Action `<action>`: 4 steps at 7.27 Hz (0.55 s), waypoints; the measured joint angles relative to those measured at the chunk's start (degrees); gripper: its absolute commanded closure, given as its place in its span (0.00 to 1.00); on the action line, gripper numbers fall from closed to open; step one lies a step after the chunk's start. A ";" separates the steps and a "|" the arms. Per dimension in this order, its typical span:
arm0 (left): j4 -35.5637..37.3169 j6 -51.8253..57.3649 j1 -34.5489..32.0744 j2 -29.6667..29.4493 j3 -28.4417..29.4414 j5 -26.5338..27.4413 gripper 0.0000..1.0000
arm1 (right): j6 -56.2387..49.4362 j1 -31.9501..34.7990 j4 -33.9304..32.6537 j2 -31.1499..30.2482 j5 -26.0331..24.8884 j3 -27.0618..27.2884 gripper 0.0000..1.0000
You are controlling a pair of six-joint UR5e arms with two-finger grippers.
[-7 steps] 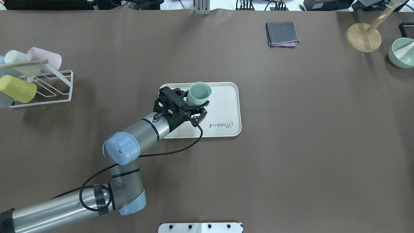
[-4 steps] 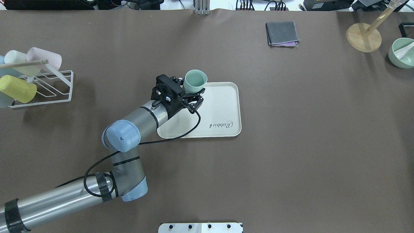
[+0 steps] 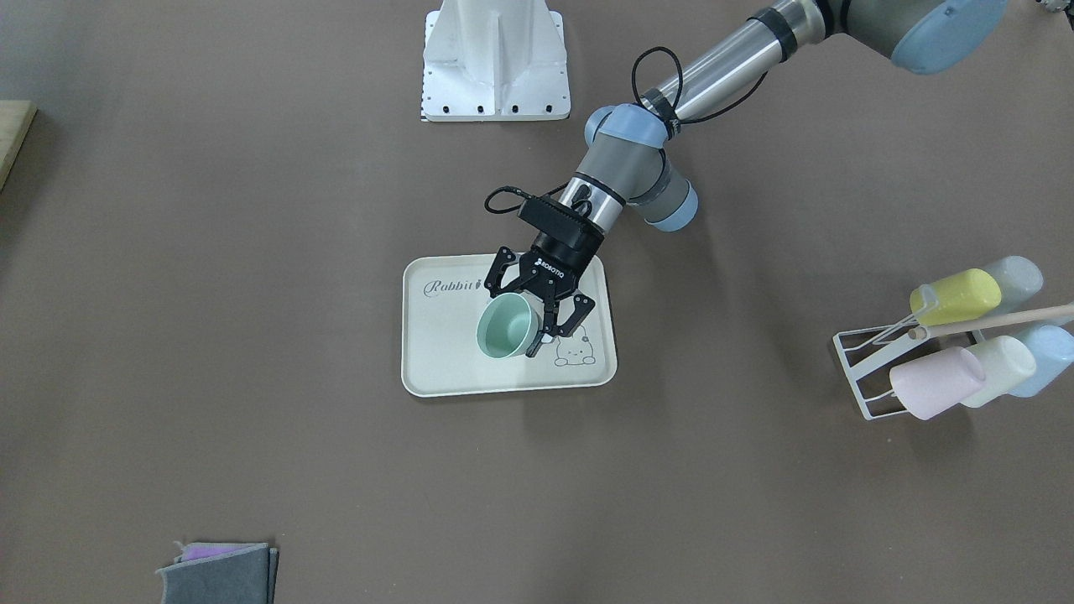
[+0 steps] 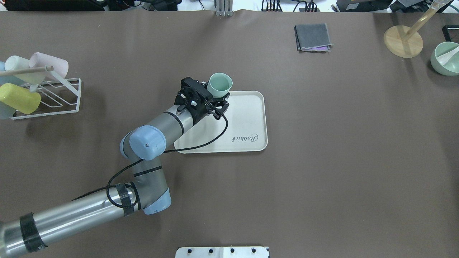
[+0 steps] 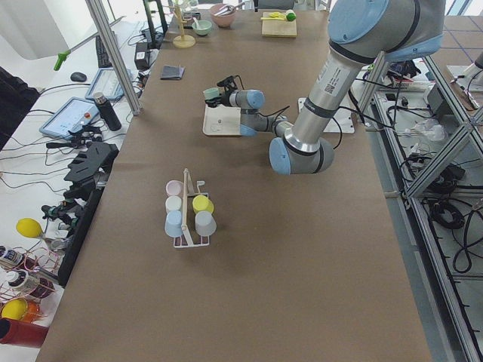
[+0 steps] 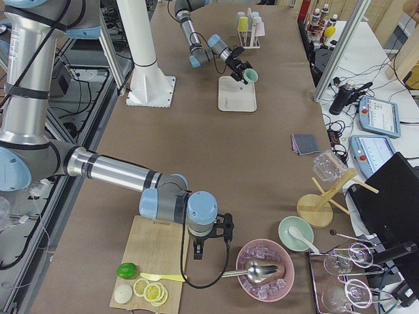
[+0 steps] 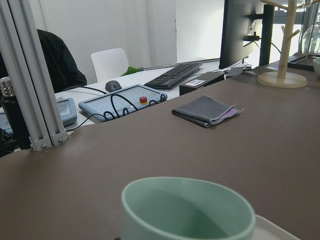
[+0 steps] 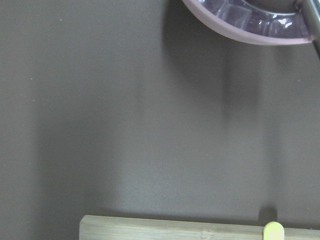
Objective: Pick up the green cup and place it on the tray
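Over the last second the left tool [image 4: 216, 96], clenched on the green cup [image 4: 219, 84], shifted it in the overhead view toward the tray's [image 4: 247, 118] far rim; the cup hung above the tray, so lowering and release apparently remained.

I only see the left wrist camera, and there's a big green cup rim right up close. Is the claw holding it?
Observer: Yes. The front view shows the left claw shut on the green cup, with a finger on each side.
Kid: Is it sitting on the tray?
Observer: Not yet. In the right-side view the cup hangs in the air above the tray.
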 measured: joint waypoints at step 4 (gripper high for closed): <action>0.11 -0.05 0.48 0.26 1.83 -0.69 1.00 | 0.00 0.00 0.00 0.06 0.00 0.06 0.00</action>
